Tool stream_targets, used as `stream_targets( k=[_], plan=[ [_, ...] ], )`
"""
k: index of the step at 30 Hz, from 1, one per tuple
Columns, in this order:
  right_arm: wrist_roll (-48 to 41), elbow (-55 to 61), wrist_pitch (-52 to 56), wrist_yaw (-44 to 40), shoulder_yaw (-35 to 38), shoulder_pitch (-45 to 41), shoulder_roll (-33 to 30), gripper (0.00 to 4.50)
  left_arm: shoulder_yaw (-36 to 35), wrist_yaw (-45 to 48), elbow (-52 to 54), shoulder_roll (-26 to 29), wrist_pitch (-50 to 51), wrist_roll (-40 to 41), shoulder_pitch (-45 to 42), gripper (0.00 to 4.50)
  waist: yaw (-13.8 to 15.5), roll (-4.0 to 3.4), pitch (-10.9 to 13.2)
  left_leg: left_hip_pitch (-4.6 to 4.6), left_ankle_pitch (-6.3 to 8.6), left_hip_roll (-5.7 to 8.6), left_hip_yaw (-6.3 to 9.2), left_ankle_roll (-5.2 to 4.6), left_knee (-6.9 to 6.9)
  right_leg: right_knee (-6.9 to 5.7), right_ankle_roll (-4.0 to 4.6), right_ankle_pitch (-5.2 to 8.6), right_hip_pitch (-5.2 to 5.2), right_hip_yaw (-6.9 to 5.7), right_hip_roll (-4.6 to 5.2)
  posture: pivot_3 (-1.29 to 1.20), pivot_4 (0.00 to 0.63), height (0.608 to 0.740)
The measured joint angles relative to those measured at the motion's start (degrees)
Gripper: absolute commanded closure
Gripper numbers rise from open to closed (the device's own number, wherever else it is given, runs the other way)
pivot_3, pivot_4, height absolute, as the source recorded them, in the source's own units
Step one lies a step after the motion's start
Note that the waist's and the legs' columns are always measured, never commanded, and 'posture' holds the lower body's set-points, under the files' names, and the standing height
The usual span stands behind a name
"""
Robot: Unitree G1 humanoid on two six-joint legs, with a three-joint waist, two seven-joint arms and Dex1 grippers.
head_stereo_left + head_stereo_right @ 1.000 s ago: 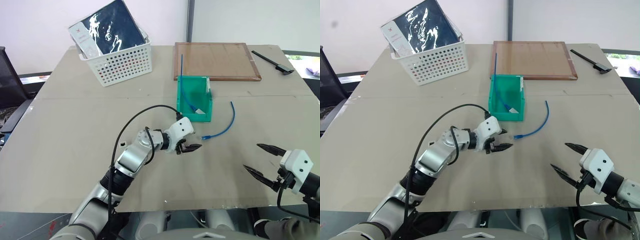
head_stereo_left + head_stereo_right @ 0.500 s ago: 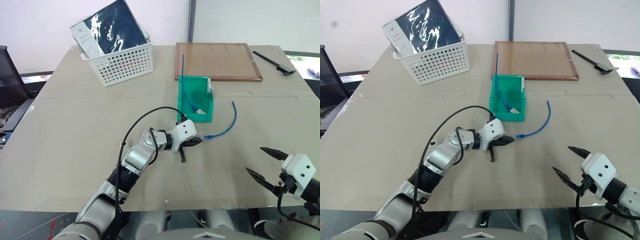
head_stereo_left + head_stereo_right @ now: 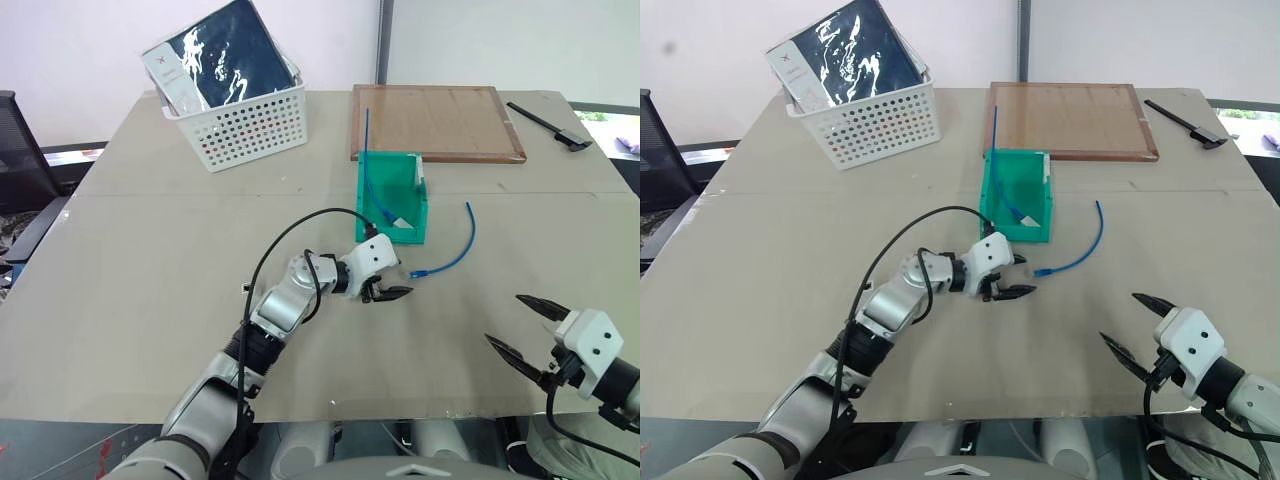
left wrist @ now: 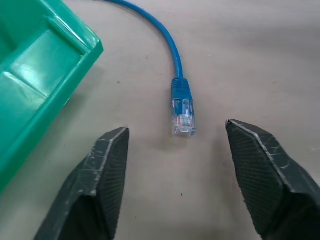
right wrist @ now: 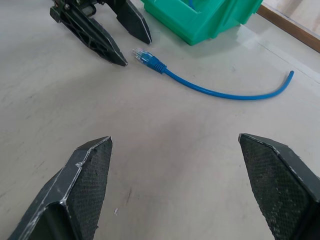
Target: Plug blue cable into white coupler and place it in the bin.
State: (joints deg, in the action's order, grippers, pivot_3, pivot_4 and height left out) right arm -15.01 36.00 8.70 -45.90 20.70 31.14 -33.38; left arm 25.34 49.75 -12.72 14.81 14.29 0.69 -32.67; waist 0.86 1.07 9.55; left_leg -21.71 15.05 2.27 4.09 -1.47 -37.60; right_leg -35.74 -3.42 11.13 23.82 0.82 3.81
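The blue cable (image 3: 452, 252) lies curved on the table right of the bin (image 3: 414, 198), a green box. Its clear plug (image 4: 183, 114) points at my left gripper (image 4: 175, 129), which is open; the plug sits just ahead of the gap between the fingertips (image 4: 112, 150), touching neither. In the head views my left gripper (image 3: 390, 293) hovers in front of the bin's lower lip. My right gripper (image 3: 505, 320) hangs open and empty near the table's front right. A small white piece (image 3: 400, 221) lies inside the bin; I cannot tell whether it is the white coupler.
A straighter blue cable (image 3: 368, 160) stands up out of the bin. Behind it lies a wooden board (image 3: 435, 122), with a black tool (image 3: 545, 112) at the back right. A white perforated basket (image 3: 250, 125) holding a dark packet stands at the back left.
My left gripper has edged toward the cable's plug, and its fingers stand wider apart than a second ago. The right arm has kept its place.
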Motion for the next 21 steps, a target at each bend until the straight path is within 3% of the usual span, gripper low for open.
stream_targets(
  k=[2, 6, 10, 16, 21],
  plan=[
    [0.17, 0.02, -0.28, 0.28, 0.00, 0.65, 0.07, 0.51, 0.12, 0.03, -1.97, -1.30, -1.12, -0.74, -1.03, 2.43, -0.02, 0.00, 0.00, 0.00, 0.00, 0.00, -0.01, 0.00, -0.02, 0.00, -0.01, 0.00, 0.00, 0.00, 0.00, 0.00, 0.150, 0.740],
    [0.39, 0.11, -0.29, 1.06, 0.00, 1.31, 0.12, 0.51, 0.09, 0.37, -3.13, -2.00, -2.85, -1.37, -1.10, 4.44, -0.09, 0.00, 0.00, 0.01, 0.00, -0.01, -0.01, 0.00, -0.02, 0.00, 0.00, 0.00, 0.00, 0.01, 0.00, 0.00, 0.150, 0.740],
    [-1.24, 1.56, 2.81, 2.41, -0.15, 1.42, 0.80, 0.51, -0.06, 2.43, -2.98, -1.45, -4.04, -1.04, -0.60, 4.44, -0.07, 0.00, 0.00, 0.00, 0.00, -0.02, 0.02, 0.00, -0.02, -0.01, 0.00, 0.00, 0.00, -0.01, -0.01, 0.00, 0.150, 0.740],
    [-21.64, 6.64, 23.96, 14.64, -3.78, -4.05, 9.95, 0.51, -5.57, 7.14, 3.73, -0.42, -7.37, 6.98, 2.23, 4.44, -0.11, 0.00, 0.00, -0.06, 0.00, -0.16, 0.11, 0.00, -0.12, -0.01, 0.10, -0.05, 0.02, -0.06, 0.04, 0.00, 0.150, 0.740],
    [-35.75, 8.03, 31.95, 28.27, -7.12, -12.32, 17.74, 2.12, -10.95, 9.05, 10.29, -0.14, -12.26, 12.49, 1.60, 4.50, -0.04, -0.05, -0.03, -0.08, 0.01, -0.05, 0.09, -0.01, -0.17, -0.01, 0.09, -0.05, 0.00, -0.07, 0.07, 0.00, 0.150, 0.740]
  ],
)
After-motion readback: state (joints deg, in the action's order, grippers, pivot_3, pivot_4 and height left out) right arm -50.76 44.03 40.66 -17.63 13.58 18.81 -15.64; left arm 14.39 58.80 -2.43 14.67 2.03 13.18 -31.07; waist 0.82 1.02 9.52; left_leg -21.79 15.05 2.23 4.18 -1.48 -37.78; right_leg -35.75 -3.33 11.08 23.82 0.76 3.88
